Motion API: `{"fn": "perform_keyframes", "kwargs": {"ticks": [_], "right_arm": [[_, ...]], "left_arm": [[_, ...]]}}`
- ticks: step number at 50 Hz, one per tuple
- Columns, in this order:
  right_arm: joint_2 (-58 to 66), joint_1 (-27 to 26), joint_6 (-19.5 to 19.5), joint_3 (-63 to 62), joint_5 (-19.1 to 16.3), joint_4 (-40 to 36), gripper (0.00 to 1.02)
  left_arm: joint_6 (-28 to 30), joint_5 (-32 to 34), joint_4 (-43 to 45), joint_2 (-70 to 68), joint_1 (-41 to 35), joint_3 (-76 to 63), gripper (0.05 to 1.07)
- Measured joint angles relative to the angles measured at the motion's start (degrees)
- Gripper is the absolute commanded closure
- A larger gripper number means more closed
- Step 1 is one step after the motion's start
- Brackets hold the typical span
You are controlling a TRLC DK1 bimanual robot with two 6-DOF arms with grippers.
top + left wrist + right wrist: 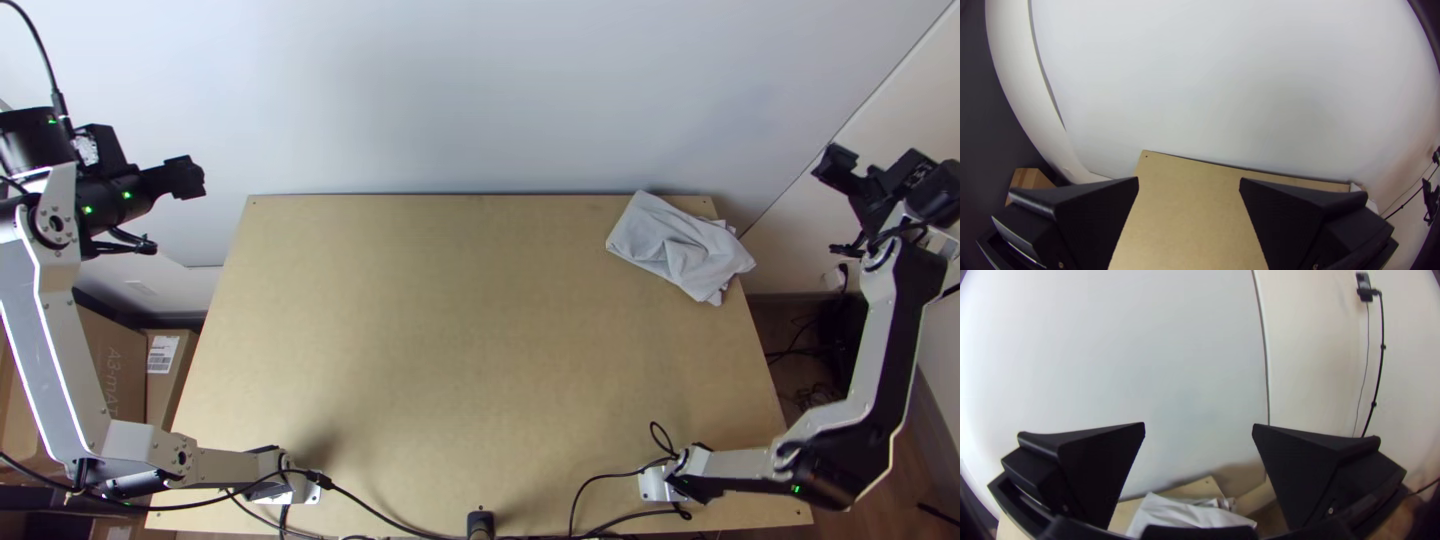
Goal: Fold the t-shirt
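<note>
My left gripper (185, 177) appears in the top view beside the table's far left corner, with its arm extending up the picture along the left side. In the left wrist view, the two flat black fingers of the left gripper (1189, 181) stand spread, with the wooden table (450, 350) and pale wall (450, 90) visible between them. My right gripper (872, 165) lies beyond the table's right edge in the top view; in the right wrist view, the fingers of the right gripper (1199, 426) likewise stand wide apart, the wall and part of the t-shirt (680, 245) appearing in the gap. The t-shirt, light grey, rests near the table's far right corner as a compact folded bundle, its upper surface creased and its right-hand part projecting past the table's right edge. The number of folds cannot be told. Black cables (380, 515) run along the near edge of the table, between the two arm bases. At the outer left of the top view, cardboard boxes (112, 365) stand beside the table, below and behind the left arm; the wall rises behind the far edge.
</note>
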Motion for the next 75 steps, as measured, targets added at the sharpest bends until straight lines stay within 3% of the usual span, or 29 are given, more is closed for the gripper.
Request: {"fn": "perform_keyframes", "kwargs": {"ticks": [11, 21, 38, 46, 60, 75], "right_arm": [[-15.2, 8.9, -1.9, -0.5, 1.2, 0.2, 0.03], [-28.5, 13.4, -2.1, -4.6, 1.7, 0.2, 0.03], [-54.4, 18.6, -2.3, -28.8, 1.7, 5.5, 0.03], [-65.7, 19.6, -2.0, -41.5, 1.7, 11.5, 0.03], [-80.2, 19.6, 0.8, -56.7, 1.7, 12.0, 0.03], [-81.8, 18.7, 4.2, -67.8, 2.2, 8.5, 0.03]], "left_arm": [[-0.9, 0.4, 5.8, -5.0, -2.5, -7.9, 0.1], [-0.9, 0.4, 12.9, -17.4, -4.0, -22.2, 0.1], [-0.9, 0.4, 22.8, -42.3, -5.0, -49.9, 0.1], [-1.2, -0.1, 26.6, -52.4, -4.6, -61.1, 0.1], [-2.1, -0.7, 35.0, -69.6, -4.3, -79.9, 0.1], [-2.1, -0.9, 39.5, -81.2, -4.3, -98.6, 0.1]]}}
